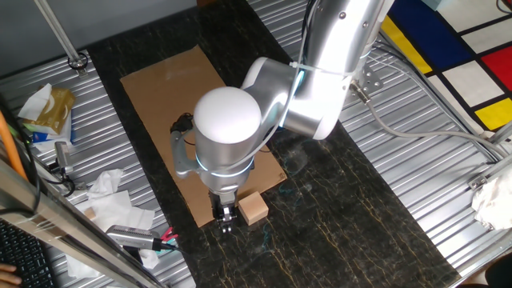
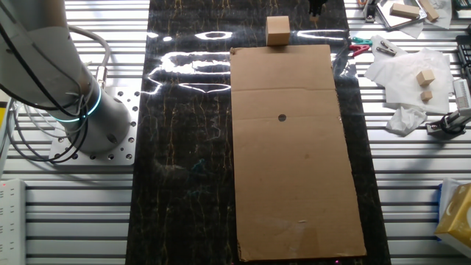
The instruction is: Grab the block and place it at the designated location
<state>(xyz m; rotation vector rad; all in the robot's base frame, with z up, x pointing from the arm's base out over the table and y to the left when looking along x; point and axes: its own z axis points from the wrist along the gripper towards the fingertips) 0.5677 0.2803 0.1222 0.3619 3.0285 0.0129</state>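
The block is a small pale wooden cube standing on the dark tabletop just off the near corner of the cardboard sheet. In the other fixed view the block sits just beyond the sheet's far edge. My gripper hangs low beside the block, a short gap to its left, with nothing held; its jaws stand partly open. Only the dark fingertips show at the top edge of the other fixed view. The designated location is a small black dot on the sheet, hidden by the arm in one fixed view.
Crumpled white paper, two small wooden cubes and tools lie on the ribbed metal beside the sheet. The robot base stands on the opposite side. A tissue pack and more paper lie at the left.
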